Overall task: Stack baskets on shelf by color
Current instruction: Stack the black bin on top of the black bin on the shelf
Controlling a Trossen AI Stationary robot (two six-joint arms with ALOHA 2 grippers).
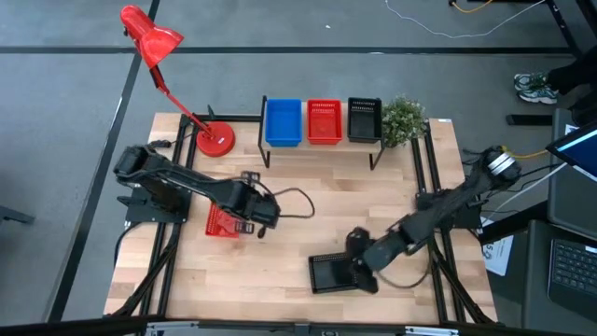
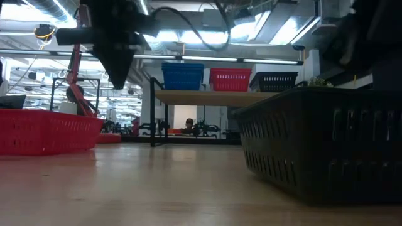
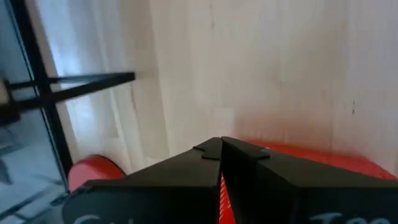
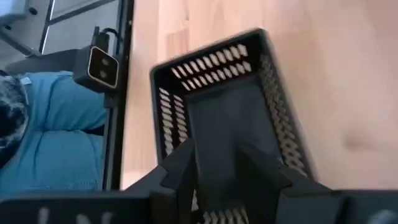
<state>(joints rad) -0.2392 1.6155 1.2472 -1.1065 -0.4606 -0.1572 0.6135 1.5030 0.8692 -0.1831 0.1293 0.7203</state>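
One blue basket (image 1: 283, 122), one red basket (image 1: 324, 121) and one black basket (image 1: 364, 119) stand side by side on the shelf (image 2: 201, 97) at the table's far side. Another red basket (image 1: 220, 222) rests by its base on the table at the left. My left gripper (image 1: 252, 224) (image 3: 221, 149) is shut and hangs above this basket's right edge, clear of it in the low view (image 2: 118, 75). A black basket (image 1: 331, 273) (image 4: 217, 93) stands on the table near the front. My right gripper (image 1: 358, 269) (image 4: 221, 165) slants down over its right end, fingers apart. My right gripper stands over the right short end of the black basket on the table. Its own body hides that end in the right wrist view, so I cannot tell whether the fingers touch the basket. The basket sits flat on the table.
A red desk lamp (image 1: 154, 47) stands at the far left with its base (image 1: 215, 141) on the table. A small green plant (image 1: 403, 119) is at the shelf's right end. Black frame rails (image 1: 424, 177) run along both table sides. Bare wood (image 1: 317, 215) lies between the arms.
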